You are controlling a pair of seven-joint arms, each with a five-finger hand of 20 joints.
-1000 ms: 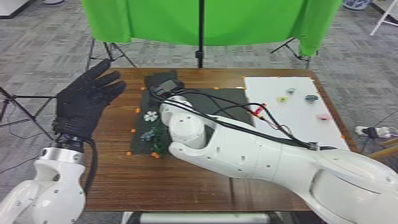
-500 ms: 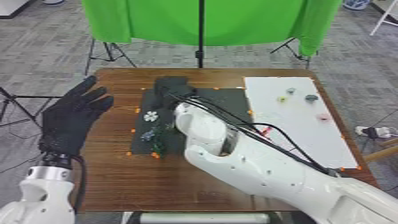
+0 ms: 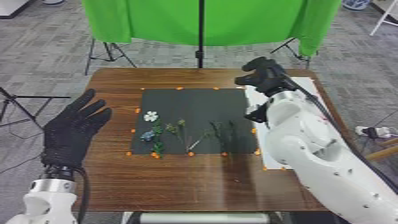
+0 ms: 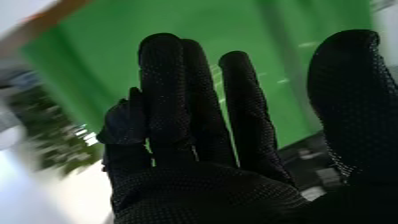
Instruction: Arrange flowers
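Dark mat lay on the brown wooden table and served as reference; flowers were laid out on it; white flower lay close to the mat's left edge, about midway between its far and near edges; blue flower lay nearer, by the same edge; leafy green stem lay just beside it, toward the mat's near left corner; thin stems with small yellowish-green heads lay around the middle of the mat's near half; darker green stems lay on the mat's right part, petals too small to tell; orange markers were spaced around the mat's edges; white board lay to the right of the mat, partly hidden under the right arm

Right hand was raised beyond the mat's far right corner; in the right wrist view its fingers were partly bent, with the thumb well apart from them; left hand was held off to the left of the mat, apart from it, fingers extended and slightly spread, thumb apart; green cloth hung beyond the mat's far side
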